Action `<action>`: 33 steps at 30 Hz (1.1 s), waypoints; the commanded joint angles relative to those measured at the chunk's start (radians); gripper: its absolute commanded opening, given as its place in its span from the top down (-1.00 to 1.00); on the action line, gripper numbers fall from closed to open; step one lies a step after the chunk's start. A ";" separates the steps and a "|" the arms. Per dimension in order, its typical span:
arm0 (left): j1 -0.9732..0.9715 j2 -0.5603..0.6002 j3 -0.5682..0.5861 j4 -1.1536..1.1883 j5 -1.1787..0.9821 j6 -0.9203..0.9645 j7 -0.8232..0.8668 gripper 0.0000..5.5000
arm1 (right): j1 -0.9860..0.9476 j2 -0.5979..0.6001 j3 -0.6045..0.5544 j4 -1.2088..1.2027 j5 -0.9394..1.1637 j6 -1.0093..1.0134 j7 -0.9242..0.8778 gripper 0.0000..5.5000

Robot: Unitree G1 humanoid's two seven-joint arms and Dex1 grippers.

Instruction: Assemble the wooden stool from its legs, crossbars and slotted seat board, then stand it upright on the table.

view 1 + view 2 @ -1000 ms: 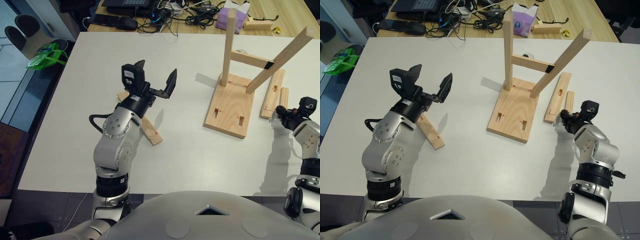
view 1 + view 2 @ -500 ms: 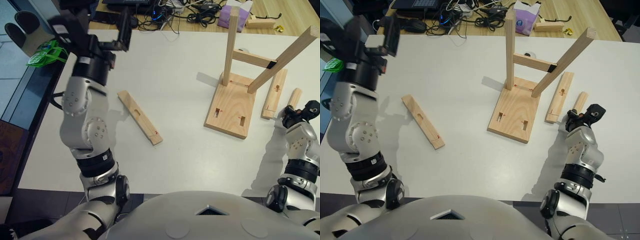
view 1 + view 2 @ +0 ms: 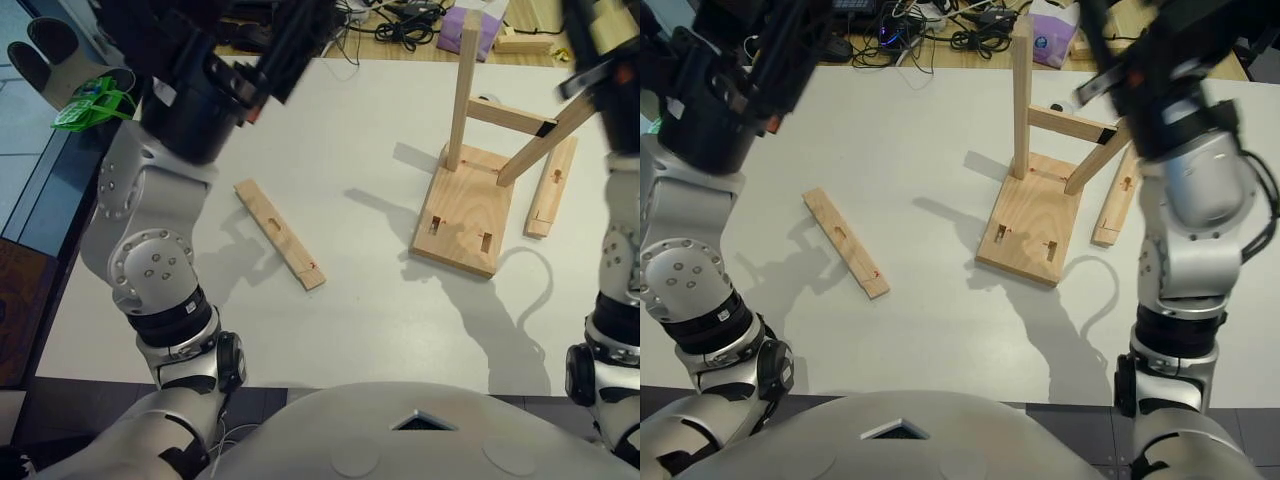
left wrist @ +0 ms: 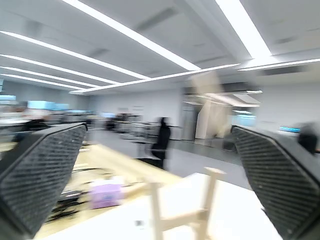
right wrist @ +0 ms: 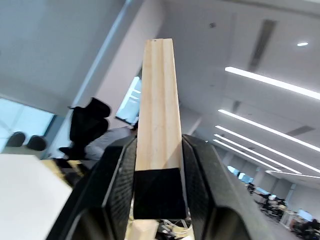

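Right pincer (image 5: 157, 150) now clamps the short crossbar (image 5: 156, 100), lifted off the tabletop (image 3: 360, 130), high near the half-built seat board (image 3: 462, 215) at right. Left pincer (image 4: 159, 131) gaping, empty, also risen. Crossbar ready for fitting, I judge.

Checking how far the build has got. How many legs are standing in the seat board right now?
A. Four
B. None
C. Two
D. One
C: the seat board carries an upright leg and a leaning leg, joined by a crossbar, while a loose slotted piece lies flat on the table.
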 commanded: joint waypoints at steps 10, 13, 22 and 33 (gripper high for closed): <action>-0.133 -0.047 -0.048 0.281 -0.168 0.048 0.029 -0.96 | -0.082 0.101 0.189 0.076 -0.051 -0.091 0.119 0.52; -0.147 -0.055 -0.050 0.278 -0.188 0.048 0.030 -0.96 | -0.076 0.118 0.256 0.080 -0.072 -0.087 0.149 0.52; -0.152 -0.055 -0.020 0.265 -0.266 0.051 0.040 -0.54 | -0.081 0.150 0.257 0.124 -0.099 -0.106 0.142 0.52; -0.142 -0.047 -0.025 0.288 -0.281 0.058 0.056 0.14 | -0.087 0.178 0.238 0.131 -0.119 -0.126 0.125 0.52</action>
